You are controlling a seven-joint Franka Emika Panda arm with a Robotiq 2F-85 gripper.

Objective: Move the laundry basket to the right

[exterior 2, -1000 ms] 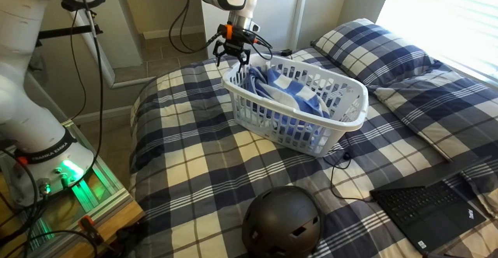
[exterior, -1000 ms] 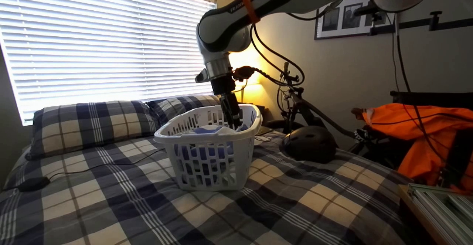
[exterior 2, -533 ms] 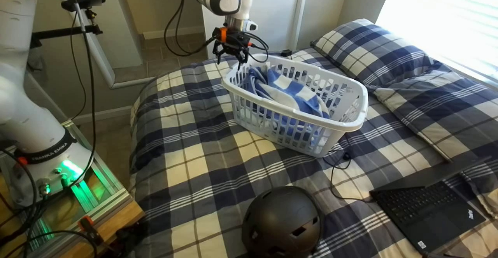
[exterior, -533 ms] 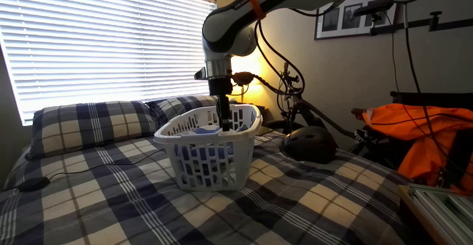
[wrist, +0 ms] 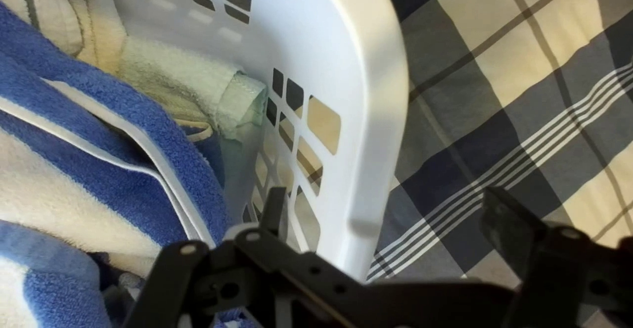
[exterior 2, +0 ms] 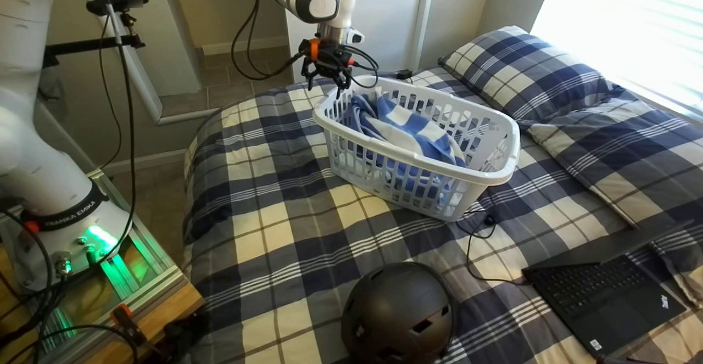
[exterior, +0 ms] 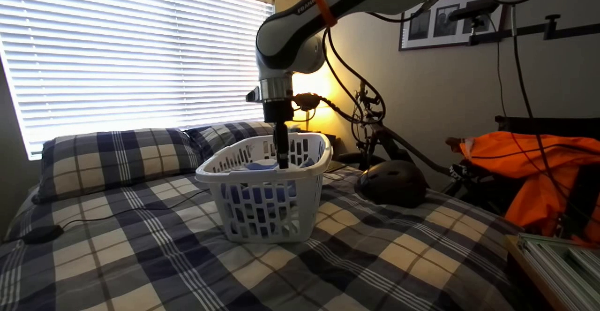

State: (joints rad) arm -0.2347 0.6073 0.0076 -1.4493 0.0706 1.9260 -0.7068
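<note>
The white laundry basket with slotted sides stands upright on the plaid bed; it shows in both exterior views (exterior: 267,177) (exterior 2: 412,160) and in the wrist view (wrist: 383,75). Blue-and-white cloth (exterior 2: 409,125) lies inside it. My gripper (exterior 2: 325,88) is open and points down at the basket's end nearest the robot base. In the wrist view my gripper (wrist: 385,199) has one finger inside the basket and one outside over the bed, with the rim between them and nearer the inner finger. Whether the inner finger touches the wall I cannot tell.
A black helmet (exterior 2: 398,312) and an open laptop (exterior 2: 609,298) lie on the bed (exterior 2: 263,227). A cable (exterior 2: 469,259) runs from the laptop toward the basket. Plaid pillows (exterior 2: 522,73) lie beyond the basket. A bicycle (exterior: 389,137) stands by the wall.
My gripper has turned from tilted to nearly upright, and the wrist has dropped a little. In the last half second it has hardly moved. The basket has stayed in place.
</note>
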